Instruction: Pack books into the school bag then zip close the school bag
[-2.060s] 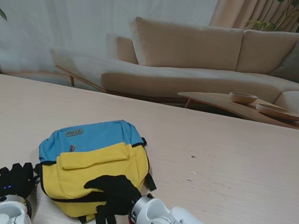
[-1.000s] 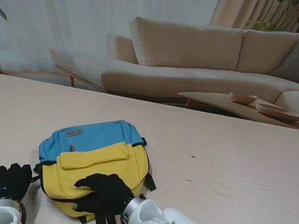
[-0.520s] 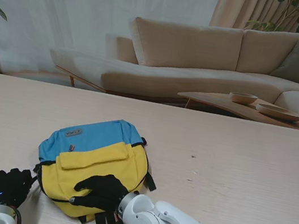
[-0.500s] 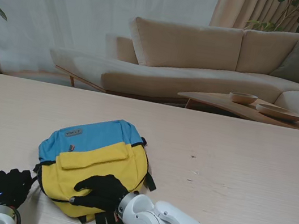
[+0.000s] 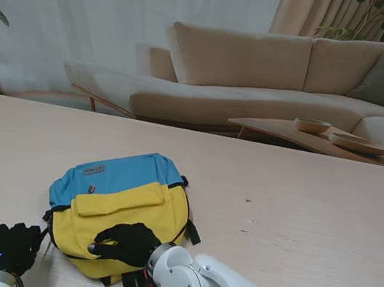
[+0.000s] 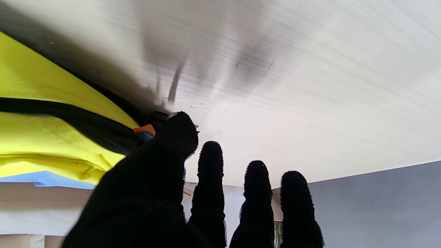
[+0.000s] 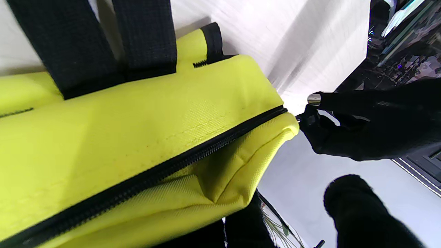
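On the counter (image 5: 299,206): school bag (image 5: 118,208), blue and yellow, lying flat toward the near left.
Stand view only: whole bag outline; right robot hand (image 5: 124,243) pressed palm-down on the yellow front, fingers curled, nothing gripped.
Right wrist view only: black zipper (image 7: 144,179) run shut along the yellow edge; black straps (image 7: 93,41).
Left wrist view only: small orange tab (image 6: 144,129) beside the thumb.
Left robot hand (image 5: 6,249): just left of the bag, index bent to the thumb at the zipper pull, other fingers straight.

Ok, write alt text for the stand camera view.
A blue and yellow school bag lies on a pale wooden table, the right hand resting on its near yellow end. The left hand sits beside the bag's left corner.
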